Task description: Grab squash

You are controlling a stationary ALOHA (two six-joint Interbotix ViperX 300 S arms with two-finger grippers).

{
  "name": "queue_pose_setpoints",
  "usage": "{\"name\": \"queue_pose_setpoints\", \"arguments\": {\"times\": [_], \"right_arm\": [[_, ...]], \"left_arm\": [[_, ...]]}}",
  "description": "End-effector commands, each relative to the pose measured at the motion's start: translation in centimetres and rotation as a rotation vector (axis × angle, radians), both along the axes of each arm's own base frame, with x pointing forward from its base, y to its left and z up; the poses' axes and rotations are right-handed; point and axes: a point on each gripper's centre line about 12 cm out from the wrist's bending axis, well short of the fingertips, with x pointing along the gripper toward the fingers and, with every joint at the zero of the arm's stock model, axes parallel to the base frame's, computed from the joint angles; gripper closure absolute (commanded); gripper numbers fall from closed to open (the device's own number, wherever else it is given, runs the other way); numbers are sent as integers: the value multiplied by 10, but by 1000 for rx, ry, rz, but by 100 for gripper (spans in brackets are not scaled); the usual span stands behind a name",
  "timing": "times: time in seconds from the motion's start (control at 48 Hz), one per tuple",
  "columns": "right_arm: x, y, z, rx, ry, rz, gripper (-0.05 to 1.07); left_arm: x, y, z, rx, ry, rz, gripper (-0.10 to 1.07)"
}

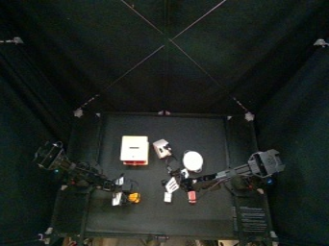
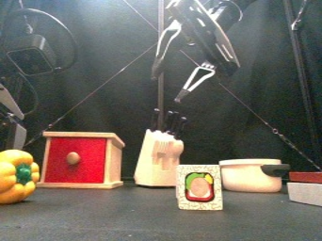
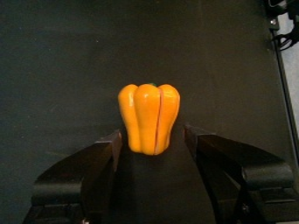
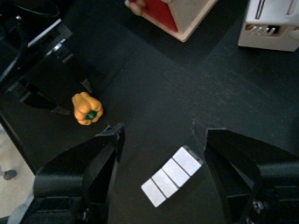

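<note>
Squash [image 3: 149,117] lies between left arm's wide-spread fingers [image 3: 103,154].

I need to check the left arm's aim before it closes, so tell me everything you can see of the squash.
The squash is a small, glossy, plastic-looking toy, yellow shading to orange, with lengthwise ribs dividing it into rounded lobes. It lies on the black table near the front left corner, apart from the red box. In the left wrist view it sits between the open jaws of the left gripper; whether they touch it cannot be told. It looks whole and undamaged.
</note>
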Motion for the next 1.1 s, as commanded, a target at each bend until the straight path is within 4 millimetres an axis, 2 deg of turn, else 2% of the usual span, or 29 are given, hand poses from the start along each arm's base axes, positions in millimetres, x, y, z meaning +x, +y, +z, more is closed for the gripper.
{"name": "queue_pose_setpoints", "arguments": {"times": [0.0, 0.292, 0.521, 0.833, 1.083], "right_arm": [[-2, 1, 18, 12, -45, 5, 8], [-3, 1, 15, 9, -38, 7, 8], [-4, 1, 15, 9, -37, 6, 8], [-5, 3, 13, 23, -32, 5, 8], [-11, 13, 24, 27, -59, 34, 8]], "left_arm": [[9, -1, 3, -4, 4, 10, 6], [20, 5, -10, 12, 79, 39, 6], [24, 7, -11, 17, 106, 39, 8], [28, 6, -6, 41, 80, -1, 16], [29, 5, 6, 72, 22, -60, 19]]}}
